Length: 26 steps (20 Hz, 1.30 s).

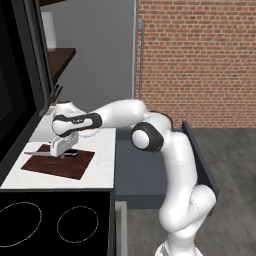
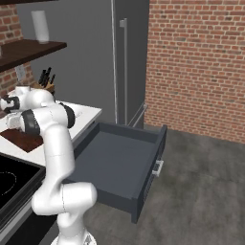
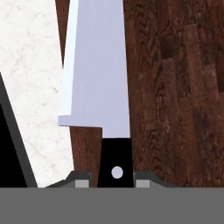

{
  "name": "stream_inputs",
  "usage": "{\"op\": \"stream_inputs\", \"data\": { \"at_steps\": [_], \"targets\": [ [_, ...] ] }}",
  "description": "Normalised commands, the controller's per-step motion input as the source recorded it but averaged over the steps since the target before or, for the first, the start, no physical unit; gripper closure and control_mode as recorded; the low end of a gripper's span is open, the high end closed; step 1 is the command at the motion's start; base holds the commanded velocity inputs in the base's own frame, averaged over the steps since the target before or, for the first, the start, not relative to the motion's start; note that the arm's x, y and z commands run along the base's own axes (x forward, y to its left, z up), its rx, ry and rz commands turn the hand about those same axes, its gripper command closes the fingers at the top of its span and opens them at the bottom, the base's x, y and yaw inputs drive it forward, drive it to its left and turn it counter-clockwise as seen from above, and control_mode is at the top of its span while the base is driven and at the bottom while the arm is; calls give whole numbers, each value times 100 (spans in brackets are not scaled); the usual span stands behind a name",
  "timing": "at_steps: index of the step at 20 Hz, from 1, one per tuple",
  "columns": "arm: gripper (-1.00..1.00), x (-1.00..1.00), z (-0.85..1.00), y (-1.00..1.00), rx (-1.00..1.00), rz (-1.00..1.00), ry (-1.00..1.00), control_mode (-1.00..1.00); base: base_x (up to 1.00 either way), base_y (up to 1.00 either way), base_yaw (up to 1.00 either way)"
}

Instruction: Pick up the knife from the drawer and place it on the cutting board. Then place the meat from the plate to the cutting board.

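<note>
My gripper (image 1: 63,148) is shut on the knife's black handle (image 3: 114,159), low over the cutting board (image 1: 60,164), a dark reddish-brown wooden slab on the white counter. The knife (image 1: 37,153) lies flat, and its silver blade (image 3: 96,74) points left past the board's left edge toward the counter (image 3: 30,87). I cannot tell whether it touches the wood (image 3: 175,87). The drawer (image 2: 117,162) stands pulled out wide, dark grey and empty inside; its front panel (image 1: 199,157) shows to the right of my arm. The meat and the plate are hidden behind my arm.
A black cooktop (image 1: 50,224) adjoins the counter in front of the board. A dark appliance front (image 1: 17,95) rises at the left. A knife block (image 2: 45,79) stands at the back under a wooden shelf (image 2: 33,50). A tall grey fridge (image 2: 127,62) and a brick wall (image 2: 196,62) lie beyond.
</note>
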Motion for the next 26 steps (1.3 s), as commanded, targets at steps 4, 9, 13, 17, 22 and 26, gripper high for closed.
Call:
{"op": "stream_inputs", "data": {
  "at_steps": [4, 9, 13, 17, 22, 26],
  "targets": [
    [100, -14, -36, 0, 0, 0, 0, -100, 0, 0, 0],
    [100, -16, -30, 0, 0, 0, 0, -100, 0, 0, 0],
    [100, -11, -39, 0, 0, 0, 0, -100, 0, 0, 0],
    [100, -1, -9, 0, 0, 0, 3, -100, 0, 0, 0],
    [100, 0, -1, 0, 0, 0, 3, -100, 0, 0, 0],
    [-100, 0, 0, 0, 0, 0, 1, -100, 0, 0, 0]
  ]
}}
